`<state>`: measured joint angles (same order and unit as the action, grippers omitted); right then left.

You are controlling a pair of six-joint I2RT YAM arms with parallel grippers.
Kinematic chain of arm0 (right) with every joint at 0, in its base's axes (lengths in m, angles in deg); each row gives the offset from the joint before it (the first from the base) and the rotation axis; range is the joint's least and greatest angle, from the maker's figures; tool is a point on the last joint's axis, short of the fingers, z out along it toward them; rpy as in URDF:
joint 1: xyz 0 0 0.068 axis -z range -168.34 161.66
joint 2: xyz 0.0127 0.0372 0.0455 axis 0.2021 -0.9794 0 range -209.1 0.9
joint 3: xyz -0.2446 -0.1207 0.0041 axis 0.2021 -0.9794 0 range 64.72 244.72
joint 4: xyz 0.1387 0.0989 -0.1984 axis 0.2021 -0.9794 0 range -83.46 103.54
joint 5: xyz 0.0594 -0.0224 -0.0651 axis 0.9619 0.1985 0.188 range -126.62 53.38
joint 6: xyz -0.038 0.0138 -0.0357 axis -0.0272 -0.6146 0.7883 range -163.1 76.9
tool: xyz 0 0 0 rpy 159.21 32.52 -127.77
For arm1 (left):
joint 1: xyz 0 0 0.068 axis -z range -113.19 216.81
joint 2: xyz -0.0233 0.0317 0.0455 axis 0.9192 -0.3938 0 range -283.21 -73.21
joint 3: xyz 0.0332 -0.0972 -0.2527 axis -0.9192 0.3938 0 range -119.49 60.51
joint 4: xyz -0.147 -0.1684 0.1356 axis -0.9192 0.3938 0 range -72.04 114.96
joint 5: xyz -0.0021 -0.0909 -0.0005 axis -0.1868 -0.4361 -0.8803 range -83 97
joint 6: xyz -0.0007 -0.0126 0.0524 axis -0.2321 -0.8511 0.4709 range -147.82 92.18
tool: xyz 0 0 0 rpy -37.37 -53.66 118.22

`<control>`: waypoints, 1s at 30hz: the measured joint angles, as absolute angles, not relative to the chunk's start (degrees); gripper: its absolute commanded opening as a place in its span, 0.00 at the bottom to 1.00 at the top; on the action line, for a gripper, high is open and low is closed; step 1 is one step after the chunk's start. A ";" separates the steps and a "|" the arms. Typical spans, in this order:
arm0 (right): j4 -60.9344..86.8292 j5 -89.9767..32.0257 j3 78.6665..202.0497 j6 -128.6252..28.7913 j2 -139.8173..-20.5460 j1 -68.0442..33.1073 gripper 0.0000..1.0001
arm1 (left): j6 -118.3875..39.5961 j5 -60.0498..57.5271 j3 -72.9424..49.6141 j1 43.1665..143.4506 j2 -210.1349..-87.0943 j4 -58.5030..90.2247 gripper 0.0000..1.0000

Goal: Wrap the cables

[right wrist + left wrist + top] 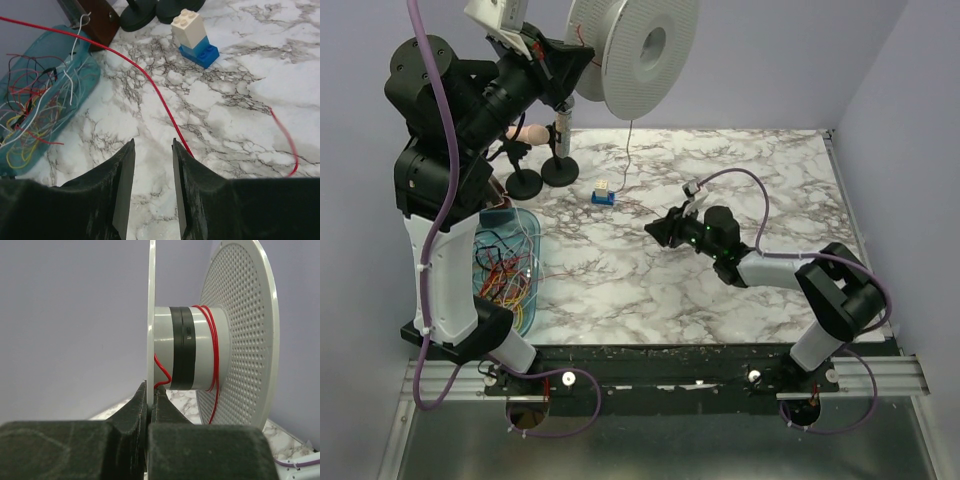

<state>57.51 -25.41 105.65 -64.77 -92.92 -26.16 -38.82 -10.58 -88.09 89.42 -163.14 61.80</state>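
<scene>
A pale grey spool (pixel 640 50) is held up at the back, and my left gripper (pixel 570 60) is shut on the rim of its thin flange (pixel 150 315). A red cable (pixel 216 355) is wound a few turns round the hub (pixel 192 347). From there the red cable (pixel 150 82) runs down across the marble. It passes behind the outer side of my right gripper's (pixel 153 145) right finger, not between the jaws. My right gripper (pixel 658 232) hovers low over the table middle, open and empty. More cables (pixel 35 115) lie tangled in a teal bin (pixel 538 262).
A white and blue toy brick (pixel 604 193) stands on the marble just beyond my right gripper. Two black round-based stands (pixel 560 170) are at the back left beside a brown block. The teal bin (pixel 90 75) sits at the table's left edge.
</scene>
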 measured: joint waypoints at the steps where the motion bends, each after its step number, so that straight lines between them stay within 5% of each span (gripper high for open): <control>1: 58.58 -25.31 105.48 -65.49 -93.21 -25.84 0.52 | -38.82 -10.69 -88.09 89.42 -163.14 61.95 0.00; 7: 65.38 -20.61 105.41 -63.70 -93.73 -25.36 0.76 | -38.58 -11.33 -88.09 89.42 -163.16 63.44 0.00; 17: 63.80 -15.97 103.22 -51.90 -93.14 -27.37 0.81 | -37.66 -11.50 -88.29 89.35 -163.23 64.05 0.00; 19: 61.01 -15.95 104.12 -50.44 -93.14 -27.37 1.00 | -37.49 -11.57 -88.50 89.38 -163.23 64.09 0.00; 30: 57.92 -11.14 103.90 -50.30 -93.34 -29.71 1.00 | -36.59 -11.74 -89.27 89.38 -163.23 64.38 0.00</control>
<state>57.92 -11.14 103.90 -50.30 -93.34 -29.71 -36.59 -11.74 -89.27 89.38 -163.23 64.38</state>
